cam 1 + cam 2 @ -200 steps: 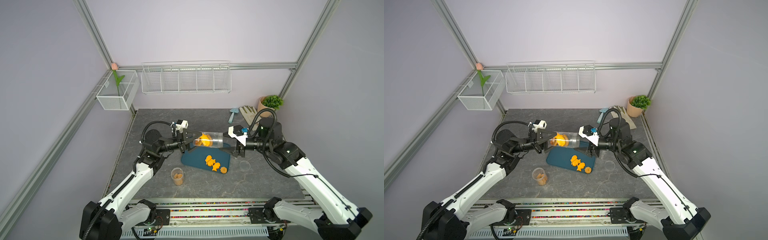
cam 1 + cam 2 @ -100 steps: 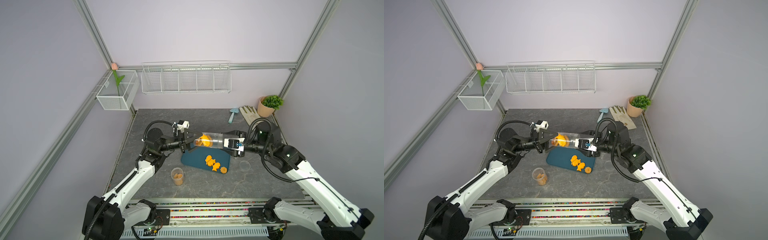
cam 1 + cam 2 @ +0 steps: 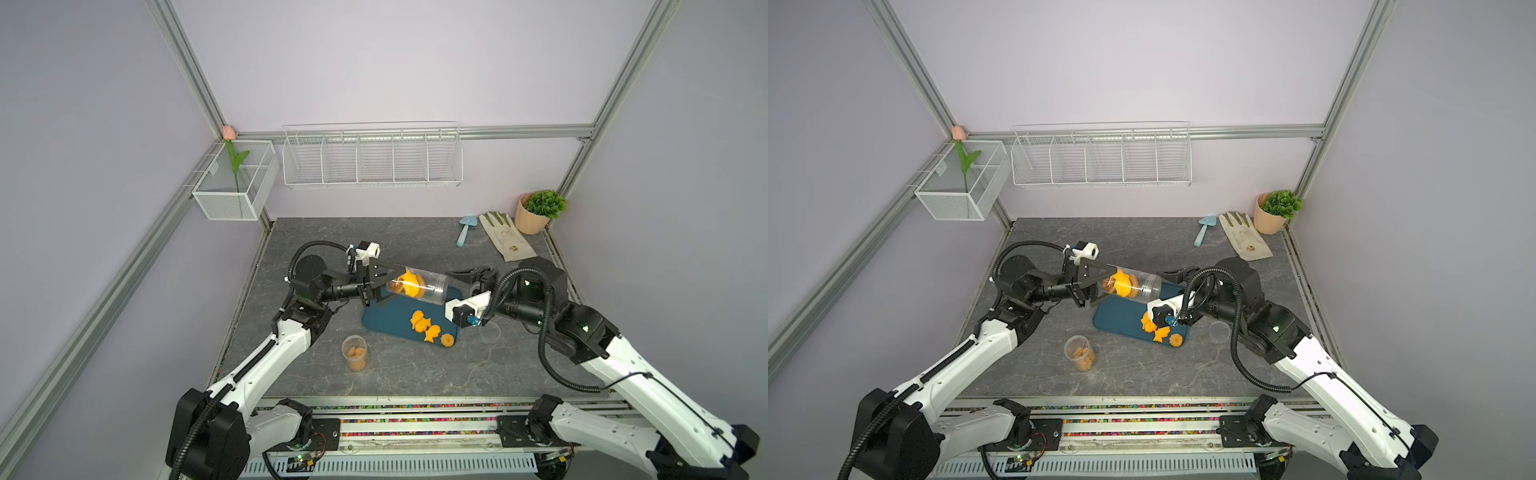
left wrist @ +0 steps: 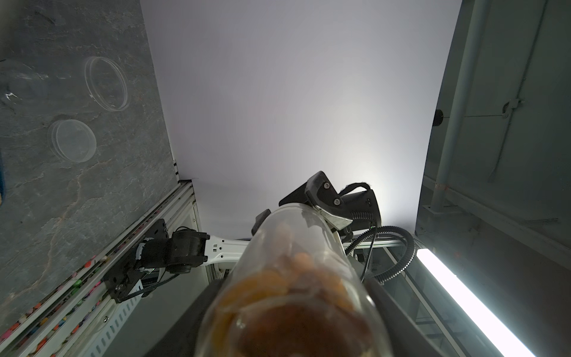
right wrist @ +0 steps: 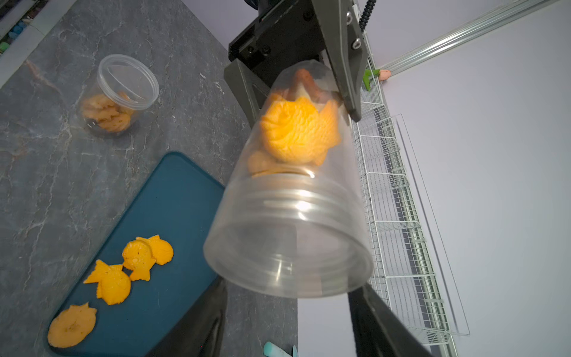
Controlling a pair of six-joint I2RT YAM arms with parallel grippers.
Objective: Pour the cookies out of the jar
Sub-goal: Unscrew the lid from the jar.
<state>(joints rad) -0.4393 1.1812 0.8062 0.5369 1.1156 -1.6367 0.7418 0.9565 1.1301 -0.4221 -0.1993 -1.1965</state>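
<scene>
The right tool (image 3: 451, 288) has rolled over, closed on the mouth of the jar (image 3: 430, 286). The left tool (image 3: 390, 284) clamps its base. Some cookies (image 3: 407, 282) sit inside by the left tool; others lie on the tray (image 3: 384, 318) below the right tool.

— Left arm (image 3: 266, 361)?
— It reaches from the near left toward the middle with the wrist level. The left gripper (image 3: 390, 284) is clamped on the closed end of the jar (image 3: 424, 286).
— And the right arm (image 3: 623, 365)?
— Elbow bent at the right, forearm pointing left, wrist rolled so its camera faces near. The right gripper (image 5: 290, 284) straddles the jar's open end. One finger touches it, but I can't tell whether it grips firmly.
</scene>
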